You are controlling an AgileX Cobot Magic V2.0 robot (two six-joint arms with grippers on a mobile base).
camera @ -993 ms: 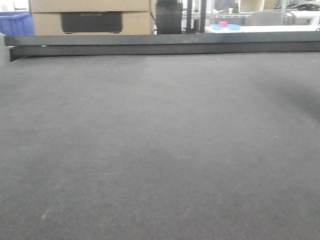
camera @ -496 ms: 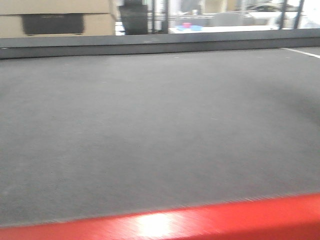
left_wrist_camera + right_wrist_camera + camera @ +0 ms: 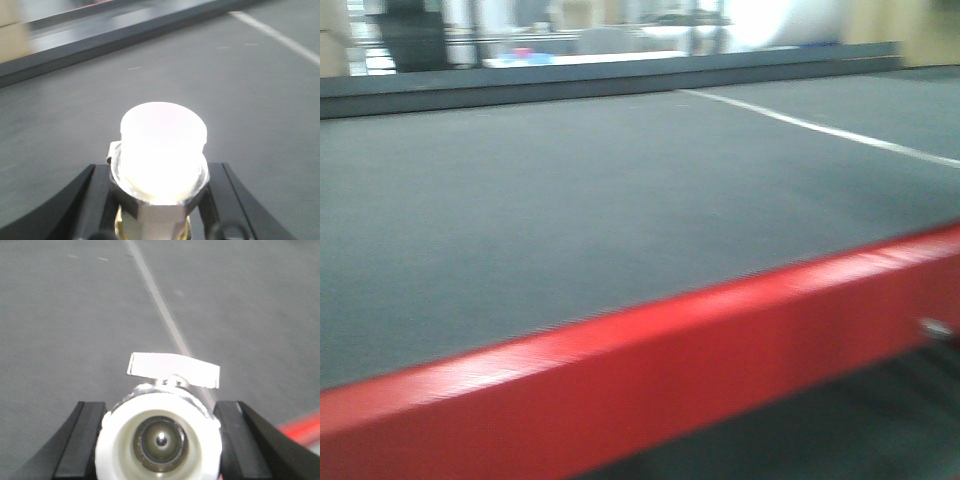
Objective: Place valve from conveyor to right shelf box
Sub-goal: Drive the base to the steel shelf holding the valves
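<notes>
L gripper (image 3: 160,202): wrist cam looks along the black fingers (image 3: 82,207), held low and near level over the conveyor (image 3: 250,100). Fingers clamped on both sides of a capped valve (image 3: 162,145), which sits upright between them, clear of the belt. The valve has a round whitish cap on top, badly overexposed, w/ a silvery hex collar under it. Below the collar there's a yellowish bit, prob. brass, though the glare makes it hard to say.

R gripper (image 3: 159,440): same sort of pose, pointing out across the belt. Its fingers (image 3: 80,440) are squeezed onto a lever valve (image 3: 160,437). The valve's white ring end faces the cam, w/ an open bore and a shiny metal centre. A flat pale lever sits crosswise on top.

Writing: far clutter behind the rail (image 3: 570,85) is too blurred to read.

Front cam: wide dark grey belt, w/ a thin white line (image 3: 820,128) running diagonally across it at right. The same sort of line shows in both wrist views. A red beam (image 3: 670,370) cuts across the foreground along the belt's near edge. Neither arm shows in this view.
</notes>
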